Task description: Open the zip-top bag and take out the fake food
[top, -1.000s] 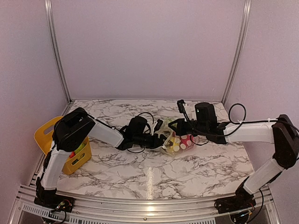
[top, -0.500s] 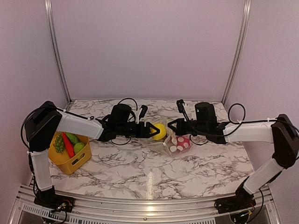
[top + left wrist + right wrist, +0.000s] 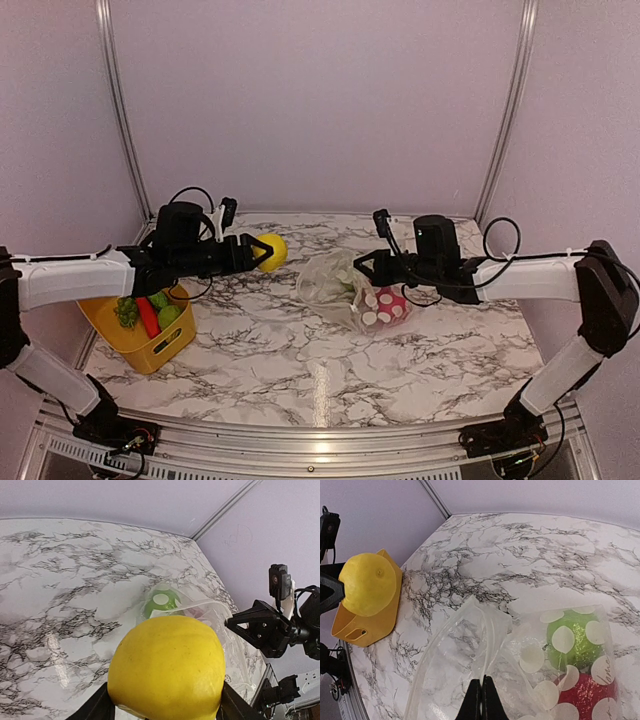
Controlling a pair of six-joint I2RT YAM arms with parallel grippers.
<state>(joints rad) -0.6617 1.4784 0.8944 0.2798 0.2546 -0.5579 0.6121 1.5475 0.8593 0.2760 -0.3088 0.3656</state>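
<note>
Zip-top bag point(image 3: 330, 285) is lying open-mouthed on the marble table point(image 3: 300, 370), holding a green piece point(image 3: 572, 637) and a red piece point(image 3: 585, 692) of fake food. Right gripper point(image 3: 358, 268) is pinching the bag's rim, jaws fully closed. Left gripper point(image 3: 258, 253) is clamping a yellow lemon point(image 3: 273, 250) in the air, apart from the bag, near the yellow basket point(image 3: 150, 350) containing green and red toys. Cursive print point(image 3: 607, 672) over the red piece is showing only in part, unreadable.
</note>
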